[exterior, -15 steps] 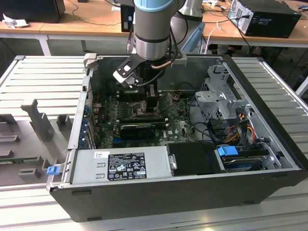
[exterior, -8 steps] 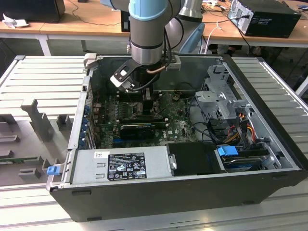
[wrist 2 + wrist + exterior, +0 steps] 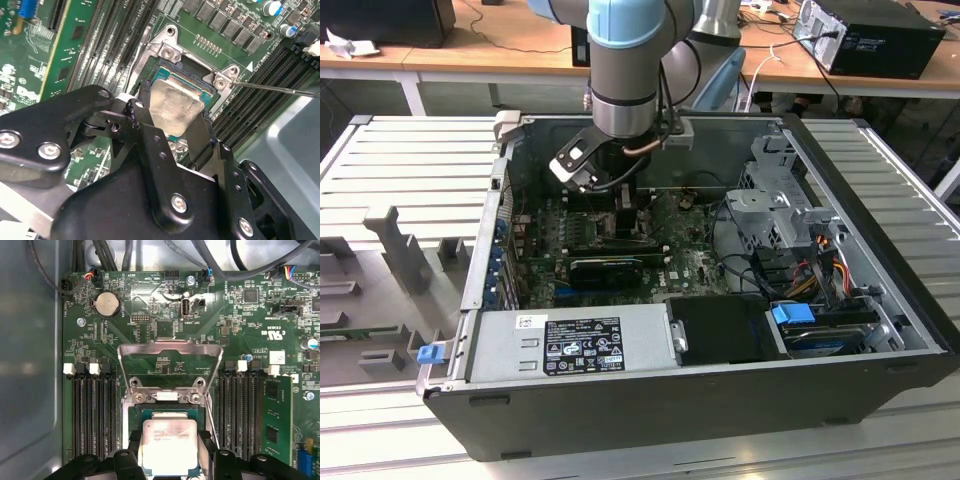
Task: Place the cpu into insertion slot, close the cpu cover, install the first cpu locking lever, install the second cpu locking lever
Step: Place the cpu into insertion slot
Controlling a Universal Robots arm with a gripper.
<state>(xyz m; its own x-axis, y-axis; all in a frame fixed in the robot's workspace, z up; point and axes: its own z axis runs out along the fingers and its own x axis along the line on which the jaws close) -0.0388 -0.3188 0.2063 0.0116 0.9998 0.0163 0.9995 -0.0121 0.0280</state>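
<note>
The end effector [image 3: 174, 117] pinches the cpu [image 3: 170, 442] by two opposite edges, right over the insertion slot [image 3: 165, 414]. The cpu cover [image 3: 170, 346] stands flipped open beside the slot. I'd keep the chip level, squared to the slot's corners, without pressing.

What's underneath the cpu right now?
The insertion slot sits under the cpu; its dark edge shows beside the chip, but its centre is covered.

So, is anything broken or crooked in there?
Nothing looks broken or spilled. The tool holds the cpu at the insertion slot, and the cpu cover stands flipped open.
</note>
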